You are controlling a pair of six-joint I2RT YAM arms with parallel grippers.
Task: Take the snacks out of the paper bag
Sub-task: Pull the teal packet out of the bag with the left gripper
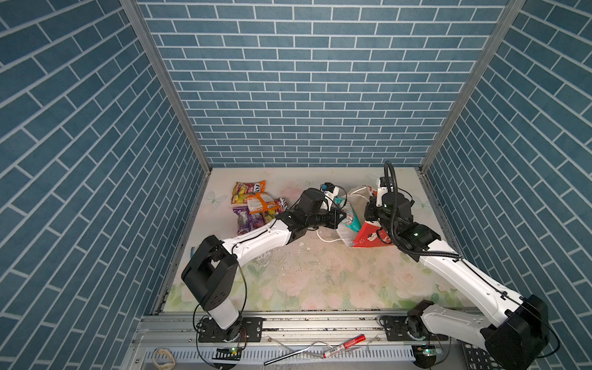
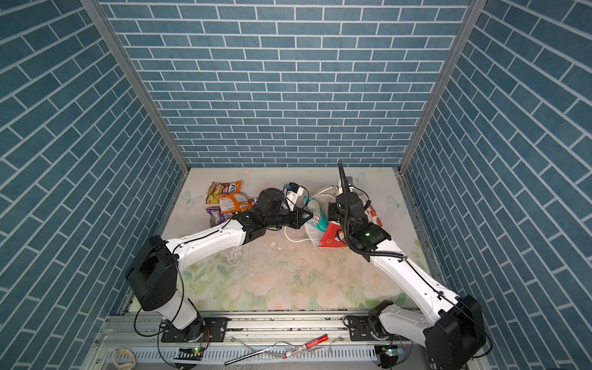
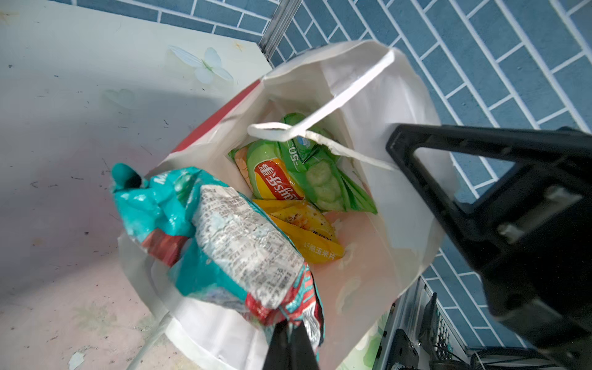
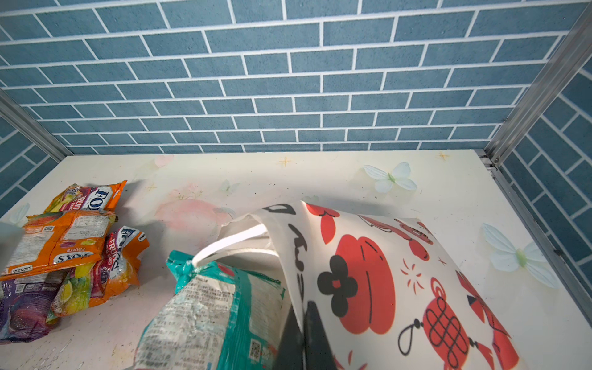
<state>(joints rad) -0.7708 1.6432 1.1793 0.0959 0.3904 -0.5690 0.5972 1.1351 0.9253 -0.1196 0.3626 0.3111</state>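
Both top views: the tall paper bag [image 1: 371, 238], red-sided with white faces, sits tipped at a slant on the far right part of the flower-printed table [image 1: 320, 272], mouth turned to the left arm. A crinkly teal packet [image 1: 350, 217] sticks out of that mouth. The left gripper [image 1: 341, 217] is at the packet and the right gripper [image 1: 371, 213] at the bag's upper edge. Far left on the table lies a loose pile of glossy orange candy bags [image 1: 253, 195] with a small purple packet [image 1: 245, 221] at its near side, well apart from the bag.

Left wrist view: the left gripper [image 3: 290, 336] has its jaws pressed together on the end seam of the teal packet [image 3: 224, 230], which lies across the bag's rim, partly inside. Deeper in the white interior [image 3: 368, 89] are a large green chip bag [image 3: 307, 169] and a yellow bag [image 3: 307, 230], touching. A white cord handle [image 3: 336, 102] hangs across the opening.

Right wrist view: the right gripper [image 4: 304, 333] is pinched closed on the rim of the bag's white, red-printed face [image 4: 368, 272]. The teal packet [image 4: 208, 304] is just beside it. The orange candy bags [image 4: 64, 237] overlap, with the purple packet [image 4: 22, 304] partly beneath them.
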